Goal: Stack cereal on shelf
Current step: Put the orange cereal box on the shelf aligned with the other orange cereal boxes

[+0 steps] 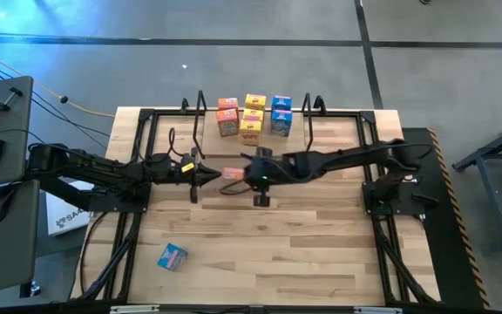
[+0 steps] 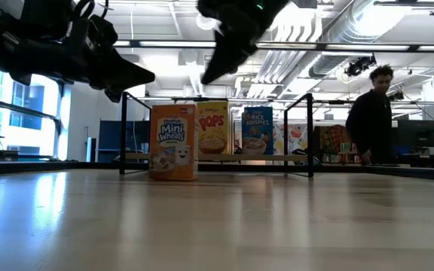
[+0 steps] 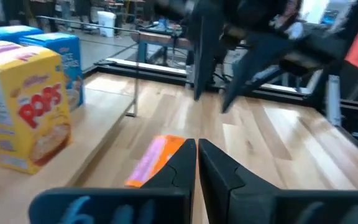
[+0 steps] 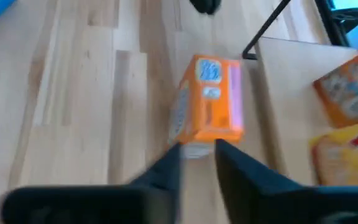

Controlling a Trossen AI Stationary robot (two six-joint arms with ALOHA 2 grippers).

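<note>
Overhead camera looks straight down on the whole worktop [image 1: 260,253]. A low camera sits at worktop level, facing the shelf [image 2: 217,157]. Two wrist cameras look closely past their fingers; all share the shelf area

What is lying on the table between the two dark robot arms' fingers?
An orange cardboard cereal box with a pink side, standing on the bare wooden tabletop before the shelf. The high view shows it between the left gripper and right gripper.
</note>
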